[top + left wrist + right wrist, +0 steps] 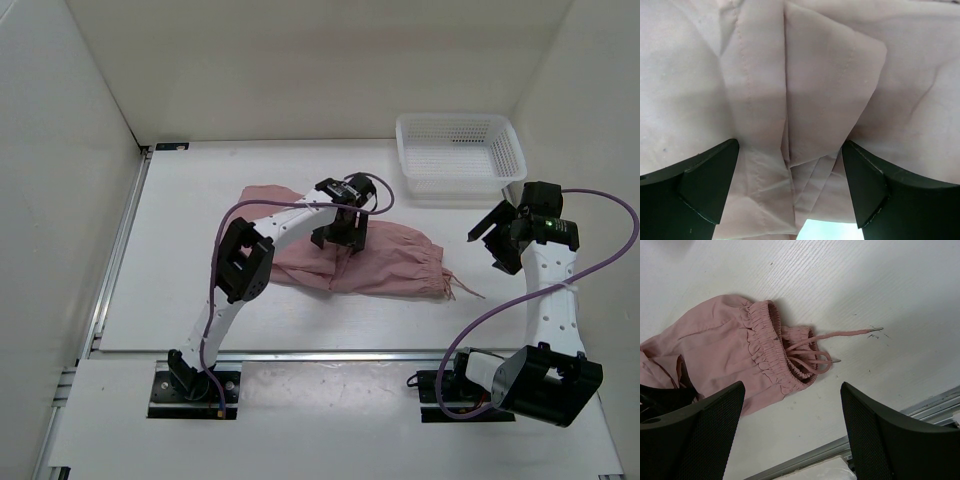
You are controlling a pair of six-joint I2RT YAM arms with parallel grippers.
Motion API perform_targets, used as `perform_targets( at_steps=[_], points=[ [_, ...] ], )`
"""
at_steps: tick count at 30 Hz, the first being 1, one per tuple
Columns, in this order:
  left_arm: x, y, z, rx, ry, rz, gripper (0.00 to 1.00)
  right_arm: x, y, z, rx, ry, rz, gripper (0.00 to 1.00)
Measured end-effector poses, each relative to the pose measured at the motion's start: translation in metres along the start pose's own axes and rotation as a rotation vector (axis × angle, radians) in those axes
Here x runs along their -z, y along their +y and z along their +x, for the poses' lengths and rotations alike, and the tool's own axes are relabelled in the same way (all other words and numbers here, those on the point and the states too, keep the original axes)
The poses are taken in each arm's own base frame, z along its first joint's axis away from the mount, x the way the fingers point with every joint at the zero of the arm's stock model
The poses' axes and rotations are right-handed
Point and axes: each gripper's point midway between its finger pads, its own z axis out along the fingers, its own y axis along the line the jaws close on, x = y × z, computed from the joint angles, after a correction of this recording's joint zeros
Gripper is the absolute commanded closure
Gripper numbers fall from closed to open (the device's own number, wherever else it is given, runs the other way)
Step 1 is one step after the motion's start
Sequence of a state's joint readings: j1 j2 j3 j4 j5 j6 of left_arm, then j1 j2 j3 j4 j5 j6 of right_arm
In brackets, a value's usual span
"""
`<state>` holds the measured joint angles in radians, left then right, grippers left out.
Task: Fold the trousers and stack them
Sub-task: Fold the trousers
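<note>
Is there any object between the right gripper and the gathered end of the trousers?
Nothing visible does. The right gripper hangs open to the right of the trousers, and only bare table and the loose drawstrings lie between them. The white basket stands farther back, off that line.

This is a robotics lab cell, not a home. A bare white table (180, 250) is boxed in by plain white panels (300, 60) behind it and to either side. An aluminium rail (330, 355) runs along its near edge, where two robot arms (245, 265) are bolted on black base plates (225, 395), trailing purple cables (596, 192) (the dusty-pink trousers (400, 265) on it are the one homely touch).
</note>
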<state>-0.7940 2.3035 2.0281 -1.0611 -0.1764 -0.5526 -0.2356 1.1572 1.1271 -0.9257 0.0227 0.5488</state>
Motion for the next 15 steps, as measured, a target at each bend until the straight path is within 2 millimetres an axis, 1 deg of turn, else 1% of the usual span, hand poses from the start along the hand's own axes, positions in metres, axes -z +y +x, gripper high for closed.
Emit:
perform_targets(
  at_steps=[2, 8, 11, 14, 15],
  points=[
    [0.0, -0.002, -0.002, 0.005, -0.008, 0.006, 0.03, 0.0, 0.0, 0.0, 0.0, -0.001, 0.0, 0.18],
    [0.002, -0.009, -0.009, 0.01, -0.029, 0.017, 0.04, 0.002, 0.0, 0.001, 0.0, -0.001, -0.001, 0.18],
    [-0.004, -0.008, -0.01, 0.015, -0.033, -0.002, 0.13, 0.002, -0.001, 0.002, 0.0, 0.003, 0.002, 0.18],
    [-0.01, -0.002, -0.006, 0.014, -0.021, -0.034, 0.23, 0.002, -0.002, 0.003, 0.0, 0.005, 0.003, 0.17],
    [-0.011, -0.001, -0.006, 0.014, -0.019, -0.044, 0.31, 0.002, -0.002, 0.004, 0.0, 0.007, 0.005, 0.17]
  ],
)
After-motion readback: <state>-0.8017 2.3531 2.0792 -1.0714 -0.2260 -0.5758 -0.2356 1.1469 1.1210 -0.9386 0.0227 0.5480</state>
